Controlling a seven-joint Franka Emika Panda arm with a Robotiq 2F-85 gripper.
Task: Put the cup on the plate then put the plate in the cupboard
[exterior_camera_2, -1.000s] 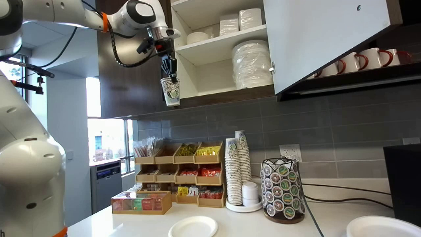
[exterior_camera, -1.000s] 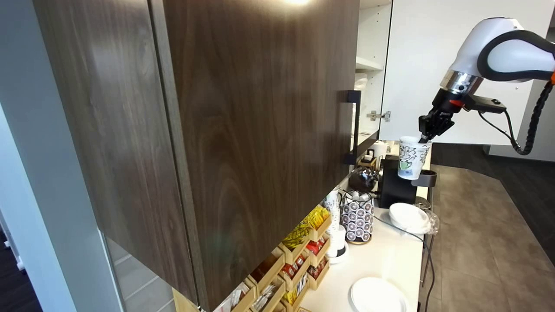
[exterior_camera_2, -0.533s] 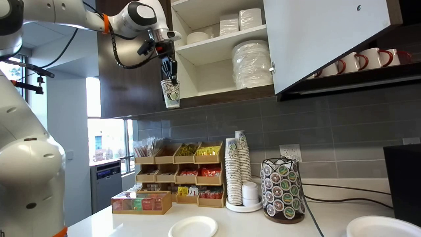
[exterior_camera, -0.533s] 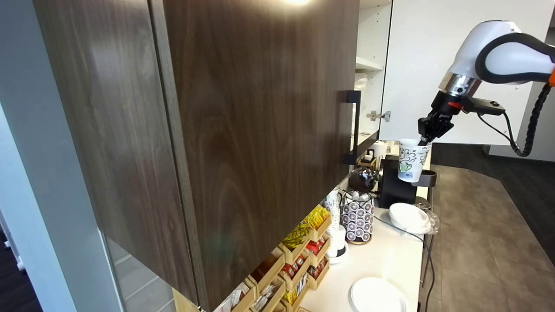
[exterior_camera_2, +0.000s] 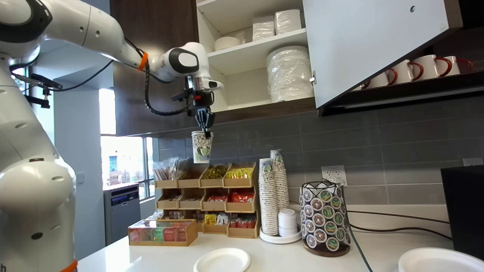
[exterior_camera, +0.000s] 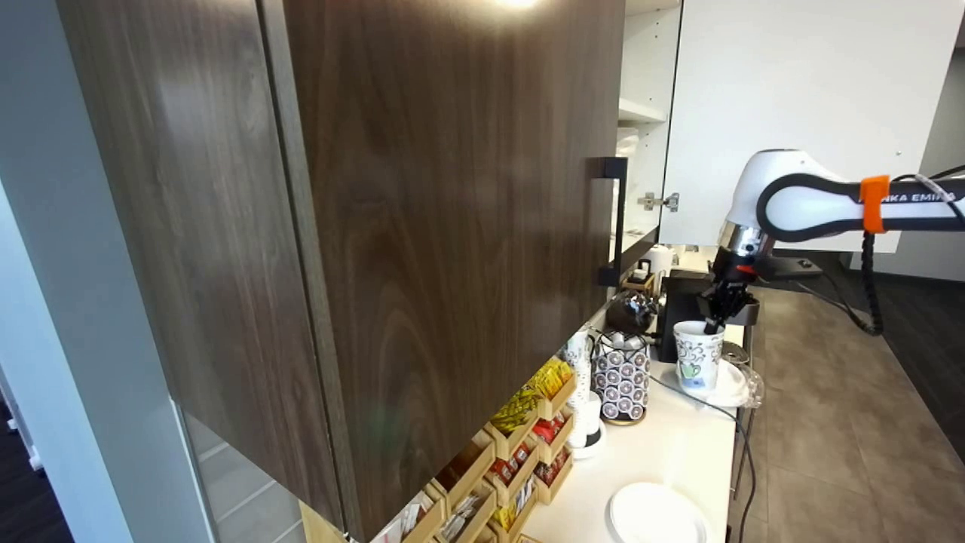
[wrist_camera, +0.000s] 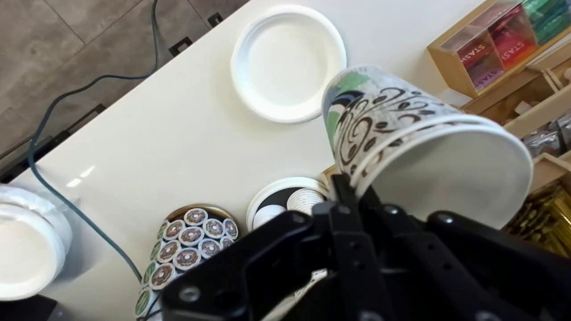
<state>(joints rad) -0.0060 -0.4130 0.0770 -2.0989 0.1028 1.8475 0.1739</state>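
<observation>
A black gripper (wrist_camera: 355, 189) pinches the rim of a tapered, brown-swirled white paper cup (exterior_camera_2: 202, 148) — higher than the round white plate (wrist_camera: 287, 62) and apart from it, as is the open white-doored cupboard (exterior_camera_2: 245, 85).

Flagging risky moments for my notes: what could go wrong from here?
The gripper pinches the cup only at its rim, so it might slip. Two rims show; if cups are nested, one could slide loose. The plate lies near the edge of the counter; a bump might shift it.
</observation>
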